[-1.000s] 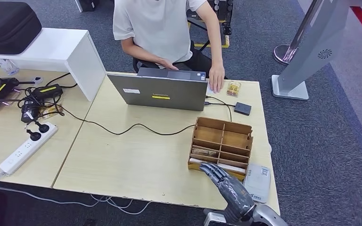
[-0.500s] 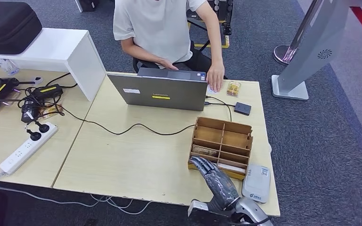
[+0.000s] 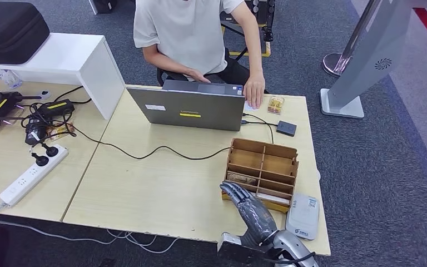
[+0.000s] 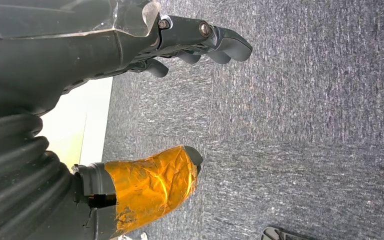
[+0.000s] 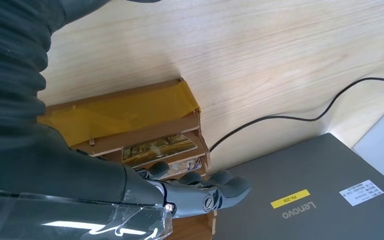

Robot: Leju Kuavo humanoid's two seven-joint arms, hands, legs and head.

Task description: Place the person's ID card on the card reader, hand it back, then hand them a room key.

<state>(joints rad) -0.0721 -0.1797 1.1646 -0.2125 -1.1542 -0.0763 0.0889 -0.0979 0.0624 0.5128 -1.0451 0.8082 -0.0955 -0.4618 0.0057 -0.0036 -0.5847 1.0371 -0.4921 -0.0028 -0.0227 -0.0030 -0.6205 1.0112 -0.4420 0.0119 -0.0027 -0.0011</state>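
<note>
From the head view, the right hand (image 3: pixel 250 207) reaches with fingers apart and nothing in them to the near left corner of the wooden divided organizer (image 3: pixel 262 172), whose near slots hold flat cards (image 3: pixel 241 179); the pale card reader (image 3: pixel 303 216) lies just beside the box, on the light wood-grain table (image 3: pixel 161 189). The left wrist view shows the left hand (image 4: pixel 190 45), thumb wrapped in orange tape, hanging loosely spread and empty over speckled grey carpet (image 4: pixel 310 130). The right wrist view shows dark fingers (image 5: pixel 215 187) over the organizer's (image 5: pixel 130 125) yellow-taped edge, a printed card (image 5: pixel 157 146) in one slot, beside the grey laptop (image 5: pixel 320 195).
</note>
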